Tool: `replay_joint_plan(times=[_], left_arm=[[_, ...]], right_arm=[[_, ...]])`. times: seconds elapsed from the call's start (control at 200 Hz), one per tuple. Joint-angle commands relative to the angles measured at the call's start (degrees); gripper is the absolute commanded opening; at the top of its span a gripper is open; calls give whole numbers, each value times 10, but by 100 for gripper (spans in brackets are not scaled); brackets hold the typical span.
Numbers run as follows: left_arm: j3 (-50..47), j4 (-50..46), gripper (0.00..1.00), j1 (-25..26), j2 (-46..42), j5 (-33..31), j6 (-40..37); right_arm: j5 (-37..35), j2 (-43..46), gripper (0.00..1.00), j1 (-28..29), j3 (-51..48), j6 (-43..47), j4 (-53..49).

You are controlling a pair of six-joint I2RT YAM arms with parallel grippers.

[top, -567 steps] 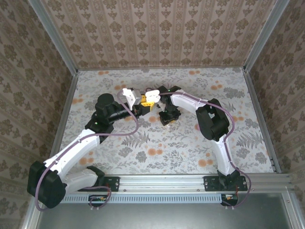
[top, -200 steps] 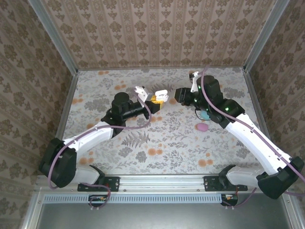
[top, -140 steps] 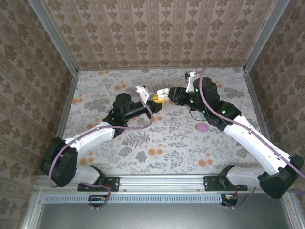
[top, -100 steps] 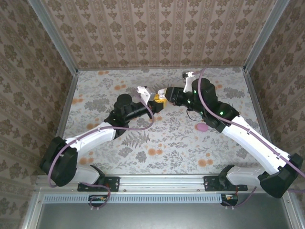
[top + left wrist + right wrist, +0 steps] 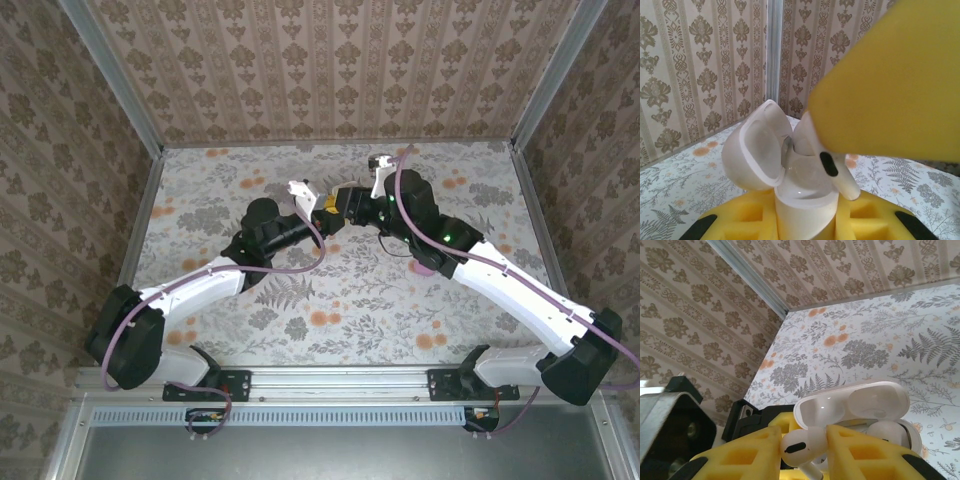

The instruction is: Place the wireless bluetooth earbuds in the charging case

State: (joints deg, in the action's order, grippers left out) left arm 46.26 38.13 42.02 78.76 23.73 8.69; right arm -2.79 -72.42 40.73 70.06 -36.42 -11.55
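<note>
Clamped between the spongy yellow pads (image 5: 740, 220) of the left gripper (image 5: 805, 217): a glossy white charging case (image 5: 802, 197), rounded like a pebble, standing upright, its hinged lid (image 5: 755, 150) flipped open with the smooth hollow inside showing. Pinched between the blocky, cut-out foam fingers (image 5: 865, 455) of the right gripper (image 5: 802, 452): one smooth white earbud (image 5: 794, 444), bulbous at the head, marked with a dark oval patch, slim stem angled down at the case's open mouth; touching the rim or just clear of it, impossible to tell. From above, both grippers nose to nose over the floral-printed table (image 5: 350, 300), toward its far middle.
</note>
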Motion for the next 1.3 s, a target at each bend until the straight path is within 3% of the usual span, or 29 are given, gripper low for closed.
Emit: replay_joint_plan(times=[0.0,1.295], left_arm=[[9,32,23,3,-3,-3,10],[11,70,23,0,0,-8,62]], right_arm=[[-31,-4,30,4,-9,-1,29],[-29,-3,30,14,-44,33,98]])
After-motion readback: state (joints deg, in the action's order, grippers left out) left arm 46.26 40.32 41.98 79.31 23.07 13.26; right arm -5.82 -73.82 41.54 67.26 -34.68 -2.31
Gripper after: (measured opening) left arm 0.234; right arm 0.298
